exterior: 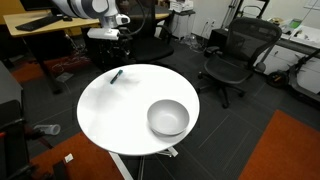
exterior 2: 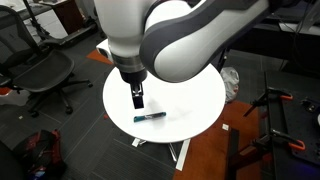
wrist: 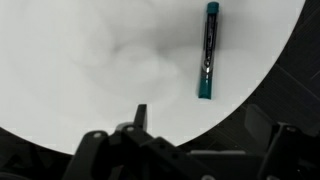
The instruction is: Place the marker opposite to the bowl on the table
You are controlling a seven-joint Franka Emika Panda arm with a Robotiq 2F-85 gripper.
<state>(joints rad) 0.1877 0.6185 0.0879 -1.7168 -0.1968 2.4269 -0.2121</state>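
Observation:
The teal-blue marker (exterior: 117, 75) lies flat on the round white table (exterior: 110, 110), near the rim on the side across from the light grey-white bowl (exterior: 168, 117). In an exterior view the marker (exterior 2: 150, 116) lies just below and beside my gripper (exterior 2: 137, 97), which hangs above the table (exterior 2: 190, 95); the bowl is hidden behind the arm there. In the wrist view the marker (wrist: 209, 50) lies on the tabletop (wrist: 80, 60) ahead of my gripper (wrist: 210, 135). The fingers are spread apart, open and empty, clear of the marker.
Black office chairs (exterior: 235, 50) (exterior 2: 45, 70) stand around the table. A wooden desk (exterior: 40, 25) is behind the arm. An orange carpet patch (exterior: 285, 150) and a bottle on the floor (exterior: 45, 129) lie beside the table's base.

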